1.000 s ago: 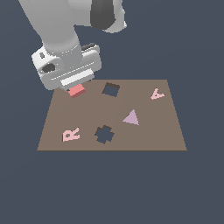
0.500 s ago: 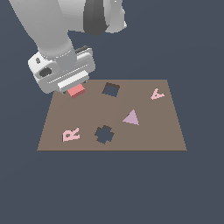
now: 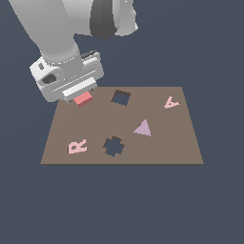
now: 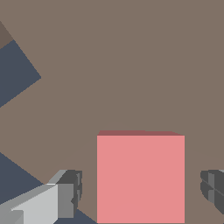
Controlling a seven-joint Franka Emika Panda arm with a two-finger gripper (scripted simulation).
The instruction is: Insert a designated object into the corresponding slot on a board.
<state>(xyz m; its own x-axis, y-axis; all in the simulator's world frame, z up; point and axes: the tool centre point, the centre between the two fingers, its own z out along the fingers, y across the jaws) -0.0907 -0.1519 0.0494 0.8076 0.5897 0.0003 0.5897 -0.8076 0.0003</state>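
Squarely flat-faced salmon block [image 4: 140, 177]

light: even, flat | shadows: none visible | focus: sharp

Flat brown rectangular board [image 3: 157, 147]: matt, even, without grain or sheen; salmon-red square block [image 4: 140, 177]: smooth, matt, uniformly coloured faces, material not determinable; light grey robot arm [image 3: 52, 28]: smooth, softly shaded shell of a plastic or painted look, with a darker grey smooth band [image 3: 102, 21] at one joint; pincer [image 4: 142, 192]: dark grey fingertips [image 4: 72, 188] of a dull, faintly ridged look, the pale grey finger body behind them smooth; lilac triangle [image 3: 142, 128] and pale pink letters R [image 3: 77, 146] and A [image 3: 171, 102]: flat, matt, untextured.
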